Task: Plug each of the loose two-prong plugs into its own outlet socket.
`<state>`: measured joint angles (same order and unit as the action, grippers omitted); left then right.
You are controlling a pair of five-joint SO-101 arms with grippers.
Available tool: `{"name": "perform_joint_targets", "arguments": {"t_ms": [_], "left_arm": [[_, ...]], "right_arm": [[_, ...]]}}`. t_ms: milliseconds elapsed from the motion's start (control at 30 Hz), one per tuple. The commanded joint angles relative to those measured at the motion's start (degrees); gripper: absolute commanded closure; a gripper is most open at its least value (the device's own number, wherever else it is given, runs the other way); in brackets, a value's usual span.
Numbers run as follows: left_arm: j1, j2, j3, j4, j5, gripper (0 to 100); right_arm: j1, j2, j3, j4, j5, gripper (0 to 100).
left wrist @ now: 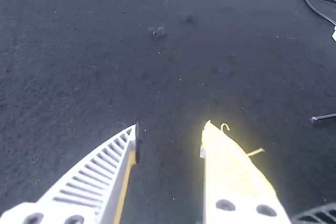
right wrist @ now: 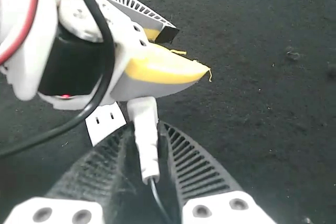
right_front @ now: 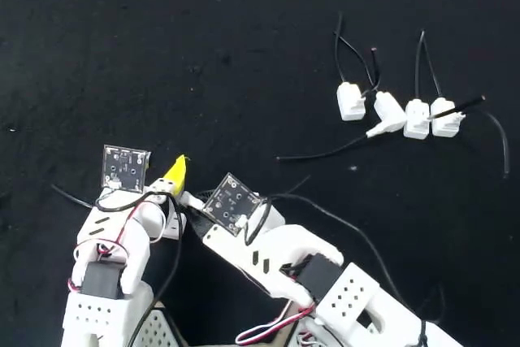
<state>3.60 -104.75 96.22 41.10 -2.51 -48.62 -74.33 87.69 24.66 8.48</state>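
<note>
Currently, the right pincer (right wrist: 145, 128) is pinched on a white two-prong plug (right wrist: 144, 145). The plug lies lengthwise between the dark ribbed fingers, with its cord trailing back toward the wrist. Its long axis follows the pincer's own, and its nose points at the underside of the left arm's yellow finger (right wrist: 163, 69). The two appear to touch or nearly so, and the prongs cannot be made out.

A white outlet socket (right wrist: 105, 121) with two slots showing sits on the tabletop (right wrist: 252, 103) just beside the plug's nose. It is off the plug's line and partly beneath the left arm.

Judgement: the plug's nose must be brought round to those slots, and the left arm overhanging the socket leaves little room.

The left pincer (left wrist: 172, 127) is partly open, holding nothing, above bare tabletop. In the high view, the other white plugs and sockets (right_front: 398, 113) lie in a row well apart, on the right arm's side.
</note>
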Motion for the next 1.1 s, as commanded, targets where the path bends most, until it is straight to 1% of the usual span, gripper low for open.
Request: {"name": "perform_joint_targets", "arguments": {"t_ms": [0, 67, 133, 300, 367, 433, 567, 667, 833, 933, 1067], "left_arm": [[1.1, 0.09, 0.92, 0.18, -0.79, 80], [0.22, 0.09, 0.22, 0.26, -0.79, 80], [-2.51, 0.09, -1.27, 0.44, -0.79, 80], [-13.32, 0.09, -7.43, 7.03, -0.7, 80], [-17.54, 0.18, -8.4, 7.56, -0.7, 80], [-20.09, 0.18, -8.75, 7.74, -0.7, 80], [-20.79, 0.26, -8.66, 7.74, -1.49, 80], [-20.88, 0.26, -8.4, 7.82, -3.6, 80], [-20.88, 1.14, -8.75, 7.91, -3.52, 80], [-20.88, 6.33, -10.42, 7.03, -3.69, 80], [-20.88, 19.08, -14.11, 3.52, -3.87, 80]], "right_arm": [[1.85, -2.33, -1.01, -0.26, -0.44, 98.8], [2.02, -1.98, -0.92, -0.18, -0.26, 98.8], [2.29, -1.98, -0.84, 0.88, -0.18, 98.8], [3.78, -1.89, -4.26, 7.38, -0.18, 98.8], [3.69, -1.89, -5.58, 10.2, -0.35, 98.8], [2.37, -1.89, -6.02, 11.78, -0.53, 98.8], [-2.64, -1.89, -5.93, 12.4, -0.18, 98.8], [-2.9, -1.8, -5.93, 12.4, -0.18, 98.8], [-2.99, 3.65, -8.4, 12.4, -0.53, 98.8], [-3.08, 10.42, -11.56, 12.92, -0.62, 98.8], [-3.16, 16.57, -15.25, 14.68, -0.7, 98.8]]}}
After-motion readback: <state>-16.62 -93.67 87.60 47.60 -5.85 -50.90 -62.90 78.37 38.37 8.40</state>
